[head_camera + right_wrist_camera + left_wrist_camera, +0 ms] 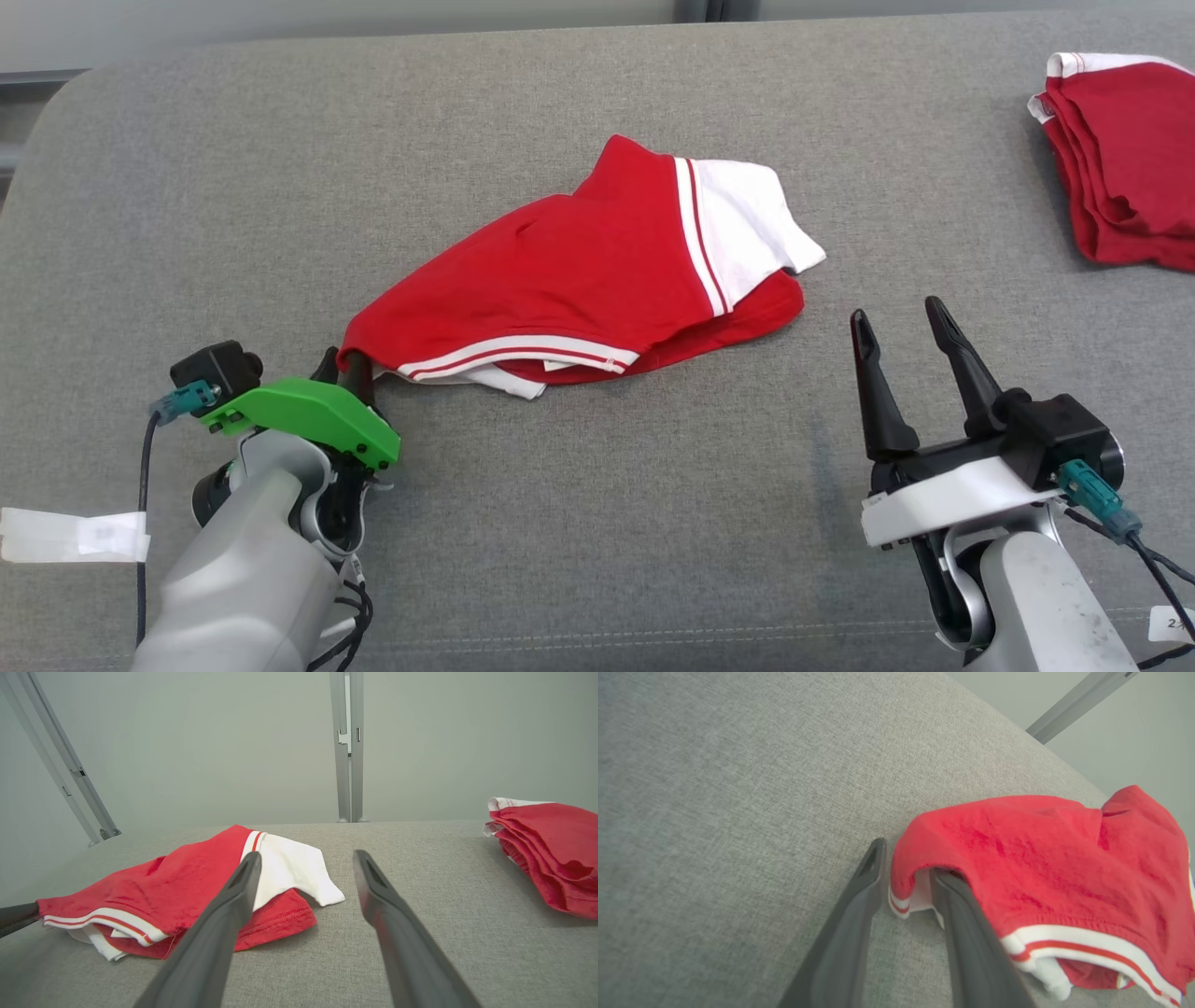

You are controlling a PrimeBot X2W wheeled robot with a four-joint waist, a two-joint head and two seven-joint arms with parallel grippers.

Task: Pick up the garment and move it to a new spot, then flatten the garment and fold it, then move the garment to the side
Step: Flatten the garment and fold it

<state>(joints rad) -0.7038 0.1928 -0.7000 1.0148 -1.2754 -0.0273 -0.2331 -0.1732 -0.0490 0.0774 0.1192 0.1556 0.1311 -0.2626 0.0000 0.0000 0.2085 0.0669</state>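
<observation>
1. Nearest me, at the lower left, is the left gripper (pixel 344 369), its tips at the near left corner of the garment (pixel 560 280).
2. Through the left wrist camera I see its fingers (pixel 850 933) parted. One stands just outside the striped hem. The other is tucked under the red cloth, which drapes over it. I see nothing pinched.
3. At the lower right I have the right gripper (pixel 896 313), fingers spread wide with nothing between them. It is over bare table (pixel 597 523), near the garment's right edge but apart from it.
4. I see the garment, red with white striped trim and a white sleeve, lying rumpled and doubled over mid-table.
5. At the far right I see a pile (pixel 1130 168) of red clothes, well apart from the garment.
</observation>
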